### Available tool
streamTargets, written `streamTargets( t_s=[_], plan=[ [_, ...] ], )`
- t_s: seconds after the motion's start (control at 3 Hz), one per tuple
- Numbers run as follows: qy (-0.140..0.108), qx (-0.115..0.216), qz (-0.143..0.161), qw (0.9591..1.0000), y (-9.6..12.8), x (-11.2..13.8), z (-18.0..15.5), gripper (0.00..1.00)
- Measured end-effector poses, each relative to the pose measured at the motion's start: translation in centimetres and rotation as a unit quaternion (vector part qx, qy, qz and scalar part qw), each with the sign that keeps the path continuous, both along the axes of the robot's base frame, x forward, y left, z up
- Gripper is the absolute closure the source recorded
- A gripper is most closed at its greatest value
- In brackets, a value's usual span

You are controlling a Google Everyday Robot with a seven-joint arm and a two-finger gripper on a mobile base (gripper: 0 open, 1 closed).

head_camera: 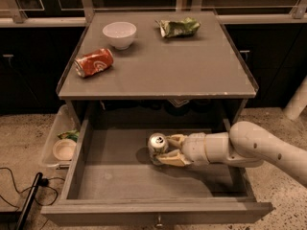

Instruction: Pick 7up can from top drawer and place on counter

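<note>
The 7up can [157, 144] stands upright inside the open top drawer [120, 176], near its middle, with its shiny pull-tab top showing. My gripper [165, 150] reaches in from the right on a white arm, and its tan fingers [172, 159] sit on either side of the can, closed on it. The can's base looks close to the drawer floor. The counter [163, 71] is the flat grey top directly above the drawer.
On the counter lie an orange-red dented can [93, 62] at the left, a white bowl [119, 34] at the back and a crumpled green bag [179, 27] at the back right. A clear plastic bin [60, 143] hangs left of the drawer. A black cable [26, 195] lies on the floor.
</note>
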State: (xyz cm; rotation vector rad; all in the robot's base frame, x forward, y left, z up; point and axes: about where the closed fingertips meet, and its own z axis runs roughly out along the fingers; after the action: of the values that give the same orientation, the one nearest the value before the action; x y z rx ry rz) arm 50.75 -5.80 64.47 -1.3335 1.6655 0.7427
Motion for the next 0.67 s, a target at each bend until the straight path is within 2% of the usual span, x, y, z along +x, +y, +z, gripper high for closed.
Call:
streamTargets(
  t_s=[0.33,0.67],
  plan=[
    [-0.007,0.005,-0.002,1.0000,-0.6,-1.4,1.5,1.00],
    [-0.034,0.017,0.005,0.9993,-1.0,-1.8,5.6,1.00]
  ],
)
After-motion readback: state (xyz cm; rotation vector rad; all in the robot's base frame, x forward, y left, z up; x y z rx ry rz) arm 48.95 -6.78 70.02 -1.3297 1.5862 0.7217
